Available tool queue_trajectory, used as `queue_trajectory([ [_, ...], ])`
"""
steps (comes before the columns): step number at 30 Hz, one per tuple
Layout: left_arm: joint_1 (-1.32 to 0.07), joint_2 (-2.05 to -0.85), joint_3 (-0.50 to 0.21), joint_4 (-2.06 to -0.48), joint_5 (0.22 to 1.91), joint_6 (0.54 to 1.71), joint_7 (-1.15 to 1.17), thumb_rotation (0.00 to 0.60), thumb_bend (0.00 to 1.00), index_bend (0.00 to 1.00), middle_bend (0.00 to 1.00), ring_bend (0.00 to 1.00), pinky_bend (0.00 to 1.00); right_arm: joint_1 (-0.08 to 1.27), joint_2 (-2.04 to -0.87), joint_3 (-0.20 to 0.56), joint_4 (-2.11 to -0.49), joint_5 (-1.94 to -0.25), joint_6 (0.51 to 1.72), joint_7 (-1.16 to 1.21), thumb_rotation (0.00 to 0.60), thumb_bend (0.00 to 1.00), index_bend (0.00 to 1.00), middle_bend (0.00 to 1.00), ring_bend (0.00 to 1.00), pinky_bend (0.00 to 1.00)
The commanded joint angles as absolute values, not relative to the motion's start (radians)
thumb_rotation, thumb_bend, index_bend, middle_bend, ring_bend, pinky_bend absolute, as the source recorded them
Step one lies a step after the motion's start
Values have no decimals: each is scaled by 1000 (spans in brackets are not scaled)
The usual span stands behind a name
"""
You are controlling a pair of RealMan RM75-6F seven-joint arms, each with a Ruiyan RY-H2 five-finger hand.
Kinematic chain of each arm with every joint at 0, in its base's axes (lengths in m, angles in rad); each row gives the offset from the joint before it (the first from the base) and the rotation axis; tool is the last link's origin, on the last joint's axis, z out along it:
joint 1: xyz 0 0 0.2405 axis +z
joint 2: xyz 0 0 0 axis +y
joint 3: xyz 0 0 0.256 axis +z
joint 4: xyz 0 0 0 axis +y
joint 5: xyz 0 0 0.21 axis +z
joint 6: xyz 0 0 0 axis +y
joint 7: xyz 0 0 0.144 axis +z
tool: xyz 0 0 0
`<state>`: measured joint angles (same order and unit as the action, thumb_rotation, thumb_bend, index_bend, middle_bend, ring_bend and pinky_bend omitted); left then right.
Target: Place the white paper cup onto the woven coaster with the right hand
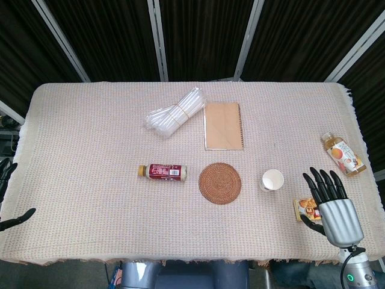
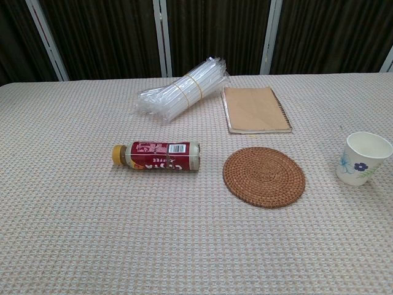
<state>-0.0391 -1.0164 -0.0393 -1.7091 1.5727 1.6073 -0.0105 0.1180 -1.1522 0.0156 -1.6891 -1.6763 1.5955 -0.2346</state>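
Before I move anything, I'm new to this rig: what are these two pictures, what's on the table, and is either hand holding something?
Both pictures come from the robot's own cameras. The head view looks down on the whole table; the chest view looks across it from lower down.

The metal-and-black right robot hand hovers at the table's right edge, fingers spread, holding nothing. Only the dark fingertips of the left robot hand show at the far left, also empty.

On the beige woven tablecloth lie the white paper cup with a blue flower, upright, and the round brown woven coaster just left of it, apart. Also a red-labelled bottle on its side, a bundle of clear plastic tubes, a brown notebook, an orange drink bottle and a small snack packet.
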Motion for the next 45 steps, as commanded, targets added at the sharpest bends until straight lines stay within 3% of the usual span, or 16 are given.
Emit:
queue_trajectory([
  [1,-38,-1016,-38,-1711,1574,1609,-9,600,0,0,0,0,0,116,-1152,18,-1689,-1672,1590,-234,600,0,0,0,0,0],
  [6,-39,-1019,-38,-1712,1574,1604,1,600,0,0,0,0,0,141,-1151,14,-1686,-1659,1521,-225,600,0,0,0,0,0],
  [16,-62,-1033,-56,-1708,1532,1558,32,600,0,0,0,0,0,308,-1169,94,-1660,-1465,1199,-202,600,0,0,1,0,0],
  [25,-97,-1063,-73,-1693,1466,1484,93,600,0,0,0,0,0,431,-1207,154,-1640,-1245,974,-259,600,0,9,95,35,15],
  [34,-107,-1080,-76,-1689,1446,1467,129,600,0,0,0,0,0,491,-1246,160,-1601,-1153,914,-309,600,31,89,229,209,224],
  [38,-109,-1083,-77,-1687,1441,1466,132,600,0,0,0,0,0,507,-1271,158,-1575,-1145,913,-316,600,128,163,309,298,325],
  [45,-110,-1086,-76,-1687,1438,1464,140,600,0,0,0,0,0,530,-1306,154,-1544,-1136,911,-328,600,270,251,383,351,357],
])
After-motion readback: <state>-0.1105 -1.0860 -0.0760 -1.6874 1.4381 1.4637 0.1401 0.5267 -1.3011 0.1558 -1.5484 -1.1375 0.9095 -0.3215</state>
